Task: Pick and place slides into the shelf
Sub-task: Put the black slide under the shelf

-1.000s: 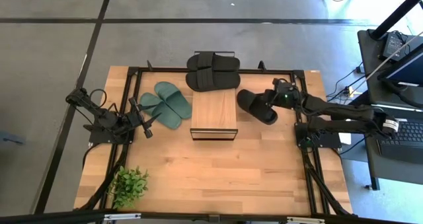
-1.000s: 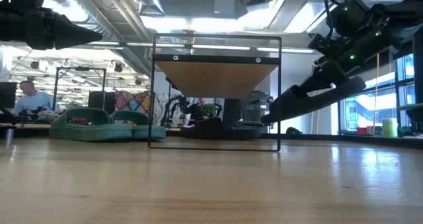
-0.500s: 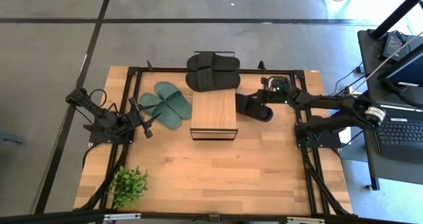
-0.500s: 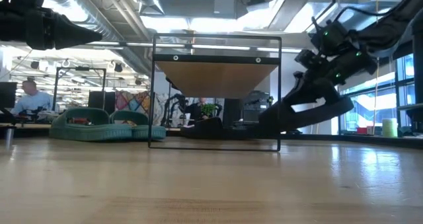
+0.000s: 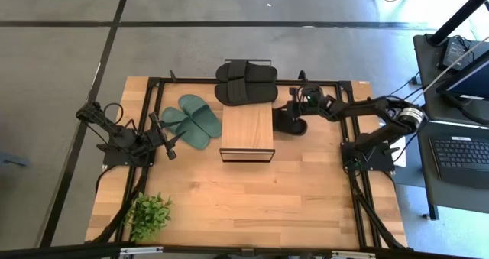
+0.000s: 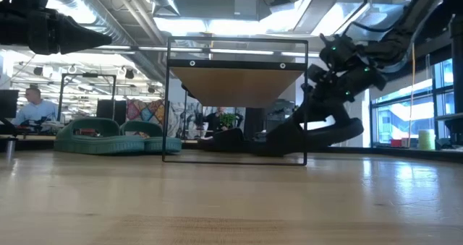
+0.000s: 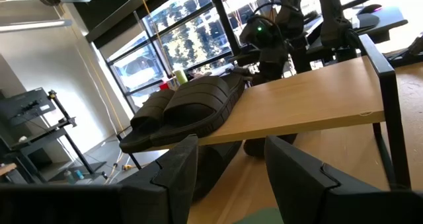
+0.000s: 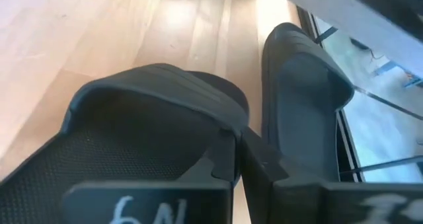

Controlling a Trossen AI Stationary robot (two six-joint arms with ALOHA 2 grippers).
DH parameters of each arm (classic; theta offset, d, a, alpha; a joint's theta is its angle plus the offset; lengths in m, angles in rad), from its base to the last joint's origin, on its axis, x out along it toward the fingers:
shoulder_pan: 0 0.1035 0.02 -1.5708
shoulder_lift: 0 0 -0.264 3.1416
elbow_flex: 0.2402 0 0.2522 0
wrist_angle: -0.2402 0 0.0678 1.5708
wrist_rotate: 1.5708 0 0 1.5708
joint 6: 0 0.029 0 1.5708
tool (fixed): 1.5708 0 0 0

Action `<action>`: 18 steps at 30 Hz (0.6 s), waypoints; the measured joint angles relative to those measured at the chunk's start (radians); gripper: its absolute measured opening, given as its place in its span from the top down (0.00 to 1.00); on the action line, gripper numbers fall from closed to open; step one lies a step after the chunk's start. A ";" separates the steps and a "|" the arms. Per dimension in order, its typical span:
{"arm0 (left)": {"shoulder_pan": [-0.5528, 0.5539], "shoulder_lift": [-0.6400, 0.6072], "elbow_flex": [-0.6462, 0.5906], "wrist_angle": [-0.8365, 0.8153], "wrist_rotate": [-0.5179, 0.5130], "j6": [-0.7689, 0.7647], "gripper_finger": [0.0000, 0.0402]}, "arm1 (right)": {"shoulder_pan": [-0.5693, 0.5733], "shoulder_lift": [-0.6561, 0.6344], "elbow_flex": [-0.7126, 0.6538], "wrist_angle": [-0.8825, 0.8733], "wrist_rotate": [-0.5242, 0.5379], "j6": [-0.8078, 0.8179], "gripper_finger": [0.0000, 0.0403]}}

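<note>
Black slide (image 5: pixel 291 121) sat pinched in the right pincer (image 5: pixel 300 106) beside the shelf (image 5: pixel 247 131), its toe hidden under the plank; left pincer (image 5: pixel 170 139) rested spread, idle.

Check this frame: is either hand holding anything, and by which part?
The right hand grips a black slide by its strap, beside the shelf. The left hand holds nothing.

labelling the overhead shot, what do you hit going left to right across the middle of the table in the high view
left gripper → green slides → shelf → black slide held by the right gripper
</note>
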 joint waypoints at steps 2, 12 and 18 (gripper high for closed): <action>0.000 0.000 0.000 0.000 0.000 0.000 0.58 | 0.000 0.025 0.016 -0.001 0.000 -0.002 0.96; 0.000 0.000 0.000 0.000 0.000 -0.001 0.58 | 0.000 0.056 0.046 0.003 0.014 -0.001 0.91; 0.000 0.000 0.000 0.000 0.000 -0.001 0.58 | 0.000 0.056 0.046 -0.033 0.075 0.029 0.90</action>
